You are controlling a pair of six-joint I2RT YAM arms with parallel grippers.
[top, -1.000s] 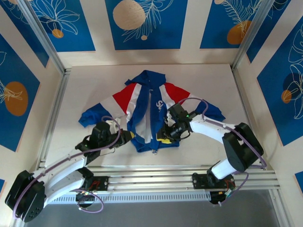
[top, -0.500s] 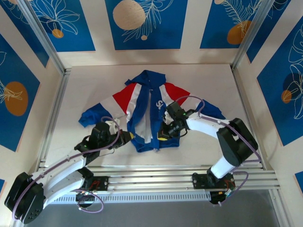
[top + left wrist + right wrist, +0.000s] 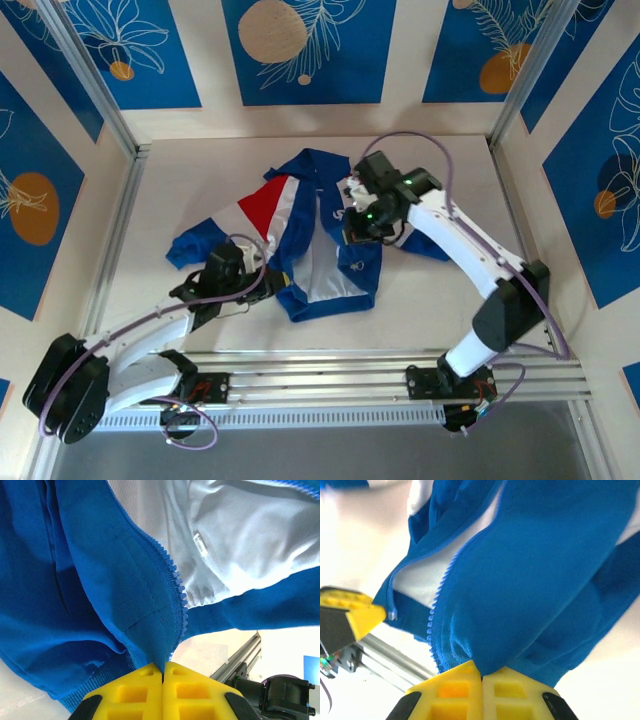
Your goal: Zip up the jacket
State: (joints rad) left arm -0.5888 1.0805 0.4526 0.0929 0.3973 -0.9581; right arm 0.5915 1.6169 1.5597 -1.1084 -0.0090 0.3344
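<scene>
— Blue cloth in both grips? Status, quick.
— Yes. The left gripper (image 3: 163, 672) had its jaws pressed together on the jacket (image 3: 320, 240), at the bottom end of one front edge. The zipper teeth (image 3: 177, 585) ran up and away from those jaws. The right gripper (image 3: 481, 677) was likewise clamped on a fold of blue, just beside the other row of teeth.
— Where was the jacket?
— Spread on the surface (image 3: 200, 190) between the two grippers, with one front panel turned back at the right jaws.
— Zipped at all?
— No. The front was open, white lining (image 3: 240, 535) showed between the edges, and the tooth rows were well apart beyond both jaws.
— Slider?
— On the blue panel, just below the right jaws.
— So how far along?
— Early, I'd judge. Both sides were held and nothing was joined. Left to do: bring the edges together, seat the pin, run the slider up the whole front.
</scene>
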